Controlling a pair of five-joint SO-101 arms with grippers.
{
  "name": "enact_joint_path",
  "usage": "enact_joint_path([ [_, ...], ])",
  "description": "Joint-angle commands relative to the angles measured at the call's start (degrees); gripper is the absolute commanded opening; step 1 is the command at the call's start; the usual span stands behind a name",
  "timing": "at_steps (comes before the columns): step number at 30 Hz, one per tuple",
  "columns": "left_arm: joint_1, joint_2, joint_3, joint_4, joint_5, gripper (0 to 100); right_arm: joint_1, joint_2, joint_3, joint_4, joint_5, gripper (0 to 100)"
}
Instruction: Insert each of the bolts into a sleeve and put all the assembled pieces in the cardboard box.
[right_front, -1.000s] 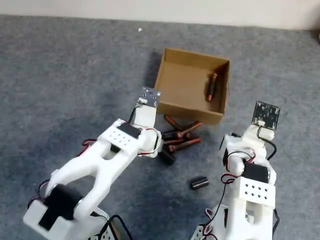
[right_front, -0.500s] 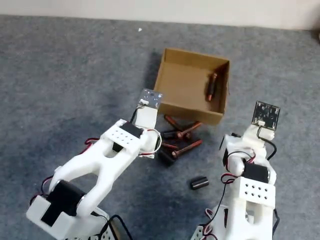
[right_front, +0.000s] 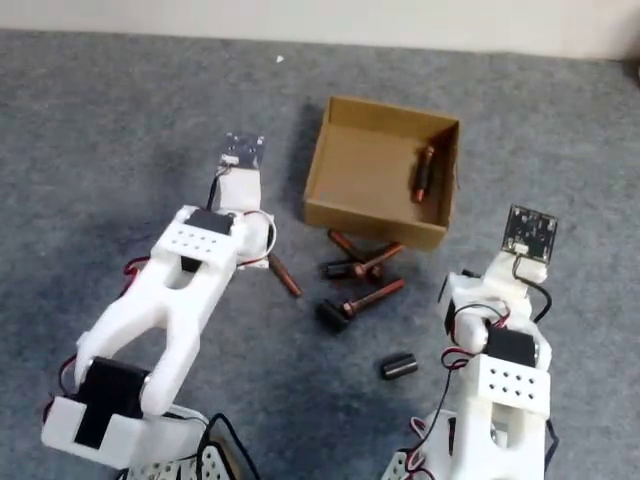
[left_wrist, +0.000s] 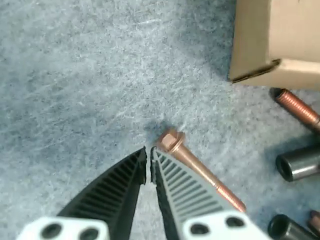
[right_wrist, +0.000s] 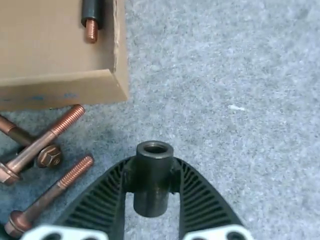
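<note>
Left wrist view: bolt (left_wrist: 195, 167) alongside left claw (left_wrist: 148, 155), jaws together!
Right claw (right_wrist: 152, 171) clamps a sleeve (right_wrist: 151, 187), mouth facing outward.

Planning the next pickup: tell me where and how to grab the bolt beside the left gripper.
Grip the bolt at mid-shaft, coming down from above with the left gripper straddling it. It lies flat on the carpet, clear of the pile; the slim shaft should pinch better than the head.

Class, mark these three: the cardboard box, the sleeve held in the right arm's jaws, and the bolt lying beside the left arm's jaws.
cardboard box (right_front: 370, 222), high view, front wall.
sleeve (right_wrist: 152, 182), right wrist view, mid-body.
bolt (left_wrist: 197, 167), left wrist view, shank.
</note>
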Motion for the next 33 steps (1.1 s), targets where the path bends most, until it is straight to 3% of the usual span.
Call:
enact_joint_path([
  [1,-0.7,-0.3,-3.1,-0.5,2.8,4,0.4,-1.5,-0.5,-2.1,-0.1,0.5],
  [6,-0.1,-0.3,-7.6,7.0,14.3,5,0.4,-1.5,-0.5,-2.1,-0.1,0.5],
  [11,4.0,0.1,-10.9,15.5,17.6,5,0.4,-1.5,-0.5,-2.1,-0.1,0.5],
  [16,4.3,0.4,-9.6,15.4,18.7,5,0.4,-1.5,-0.3,-2.1,-0.1,0.5],
  [21,3.8,0.4,-9.3,13.5,33.7,5,0.4,-1.5,-0.2,-2.1,-0.1,0.5],
  [30,3.6,0.5,-9.2,13.7,39.3,20,0.3,-1.5,-0.2,-2.1,-0.1,0.6],
  [33,3.6,0.5,-7.8,13.3,39.4,20,0.3,-1.5,-0.2,-2.1,-0.1,0.6],
])
